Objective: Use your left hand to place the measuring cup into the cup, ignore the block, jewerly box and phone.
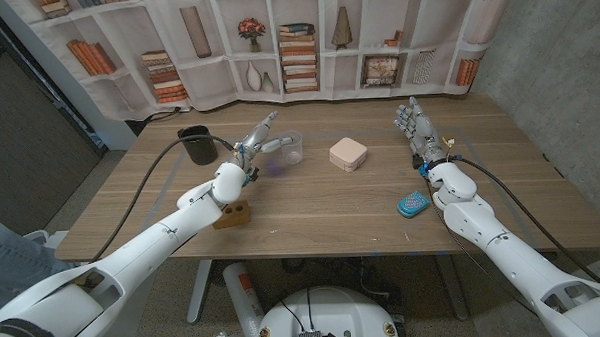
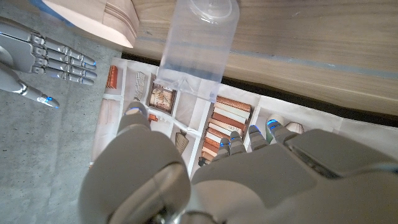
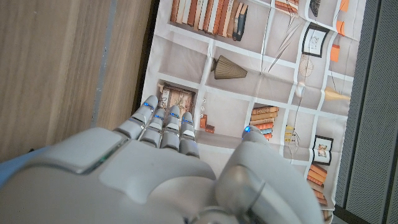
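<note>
While the left robot hand (image 1: 257, 140) is reaching toward the upper middle of the head view, its fingers are spreading short of the clear measuring cup (image 1: 290, 148), which is standing on the tabletop (image 1: 311, 203) just right of the fingertips. In the left wrist view the thumb and the other fingers (image 2: 249, 138) are sitting apart with a gap between them, and the measuring cup (image 2: 198, 43) is lying beyond that gap rather than inside it, so the hand looks released and holding nothing; I judge it is lining up for a grasp and not yet closing. The black cup (image 1: 196, 144), the target, is waiting at the upper left of the head view, left of the hand and close by, so only a short carry should be needed once the measuring cup is lifted.

The wooden block (image 1: 233, 213) is sitting under the left forearm, lower left of centre, and could be brushed if the arm drops. The pale jewelry box (image 1: 347, 153) is resting right of the measuring cup, apart from it, and the blue phone (image 1: 413, 204) is lying at the right, beside the right wrist. The right robot hand (image 1: 416, 127) is standing with fingers extended and apart, grasping nothing, kept well clear because the task belongs to the left arm; the right wrist view shows its fingers (image 3: 163, 124) pointing toward the bookshelf backdrop (image 3: 261, 74).
</note>
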